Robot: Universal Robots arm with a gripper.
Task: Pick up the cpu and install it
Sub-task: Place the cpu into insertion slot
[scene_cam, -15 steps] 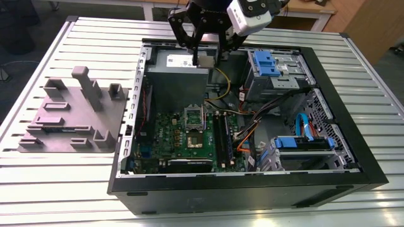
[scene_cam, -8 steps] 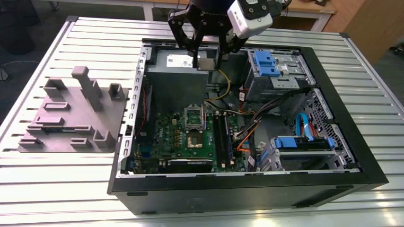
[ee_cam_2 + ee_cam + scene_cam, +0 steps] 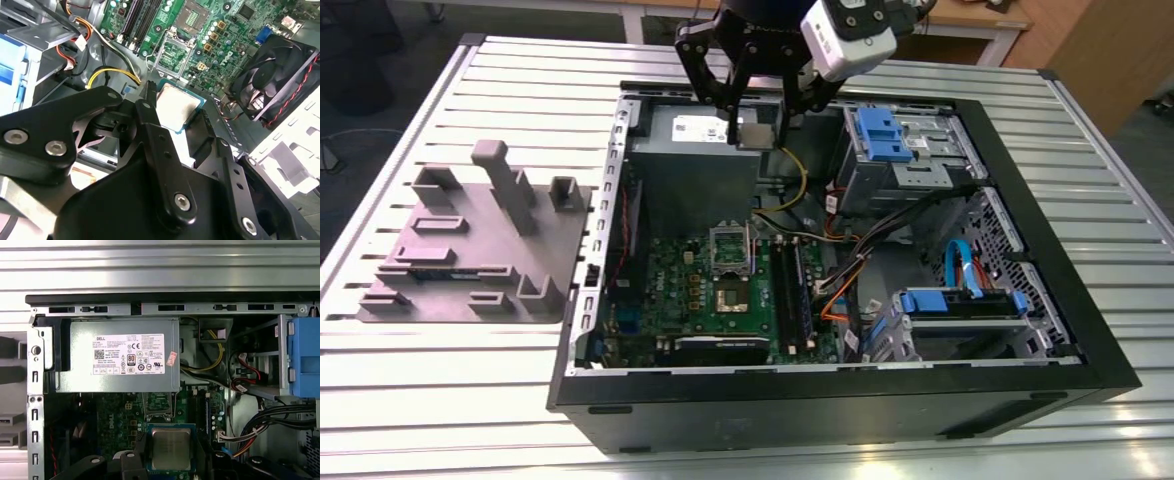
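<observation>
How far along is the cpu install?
Done: the pickup. The gripper is shut on the cpu and holds it up above the open computer case. In hand: the chip is in the air, clear of the board. Left: seating it. The motherboard socket is open with no chip in it.

A grey moulded tray (image 3: 454, 265) lies beside the open computer case (image 3: 854, 392)

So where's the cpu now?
The cpu is clamped in the gripper over the case, by the power supply box, to the exterior view's left of the blue drive bay.
</observation>
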